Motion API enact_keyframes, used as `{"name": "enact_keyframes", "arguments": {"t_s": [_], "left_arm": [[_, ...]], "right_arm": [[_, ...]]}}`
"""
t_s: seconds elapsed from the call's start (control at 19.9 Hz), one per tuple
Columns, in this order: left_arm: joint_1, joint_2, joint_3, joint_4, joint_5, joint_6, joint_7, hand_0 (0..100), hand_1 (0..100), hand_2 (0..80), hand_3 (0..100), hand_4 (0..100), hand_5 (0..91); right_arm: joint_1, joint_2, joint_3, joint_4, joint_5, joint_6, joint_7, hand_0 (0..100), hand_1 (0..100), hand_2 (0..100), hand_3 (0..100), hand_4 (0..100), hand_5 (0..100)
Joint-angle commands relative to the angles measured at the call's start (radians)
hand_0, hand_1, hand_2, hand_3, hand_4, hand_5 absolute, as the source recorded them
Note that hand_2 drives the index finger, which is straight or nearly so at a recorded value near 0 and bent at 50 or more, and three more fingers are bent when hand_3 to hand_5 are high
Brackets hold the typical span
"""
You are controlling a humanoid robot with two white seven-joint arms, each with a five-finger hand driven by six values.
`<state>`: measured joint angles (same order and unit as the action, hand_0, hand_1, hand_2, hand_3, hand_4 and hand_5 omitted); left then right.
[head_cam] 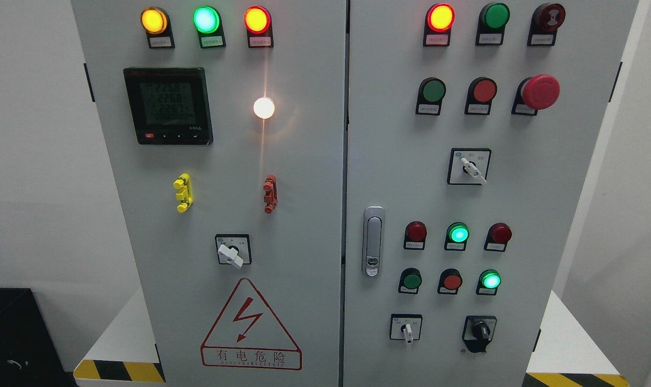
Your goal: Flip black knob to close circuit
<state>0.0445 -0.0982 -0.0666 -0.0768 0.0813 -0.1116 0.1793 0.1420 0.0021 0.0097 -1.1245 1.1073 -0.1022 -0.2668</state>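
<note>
The black knob (480, 331) sits at the lower right of the grey cabinet's right door (551, 226), on a black plate, its handle pointing roughly straight up and down. Neither of my hands shows in the head view, and no arm enters the picture.
A white selector switch (406, 329) stands left of the black knob, another (471, 167) higher up, and a third (231, 253) on the left door. Lit lamps, push buttons, a red mushroom stop button (539, 92), a door latch (373, 241) and a meter (167, 105) cover the panel.
</note>
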Motion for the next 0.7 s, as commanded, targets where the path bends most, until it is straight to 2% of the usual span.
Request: {"name": "enact_keyframes", "arguments": {"t_s": [0.0,0.35,0.55,0.65], "left_arm": [[0.000,0.000,-0.001,0.000,0.000,0.000,-0.004,12,56,0.0,0,0,0.0],[0.000,0.000,0.001,0.000,0.000,0.000,-0.003,12,56,0.0,0,0,0.0],[0.000,0.000,-0.001,0.000,0.000,0.000,-0.003,12,56,0.0,0,0,0.0],[0.000,0.000,-0.001,0.000,0.000,0.000,-0.003,12,56,0.0,0,0,0.0]], "right_arm": [[-0.002,0.018,-0.109,-0.244,0.111,0.003,-0.002,15,3,95,100,99,99],[-0.030,0.018,-0.132,-0.365,0.163,0.016,0.037,14,1,98,100,100,100],[-0.036,0.018,-0.143,-0.419,0.163,0.033,0.044,12,1,98,100,100,100],[-0.039,0.016,-0.143,-0.448,0.163,0.062,0.084,11,2,99,100,100,100]]}}
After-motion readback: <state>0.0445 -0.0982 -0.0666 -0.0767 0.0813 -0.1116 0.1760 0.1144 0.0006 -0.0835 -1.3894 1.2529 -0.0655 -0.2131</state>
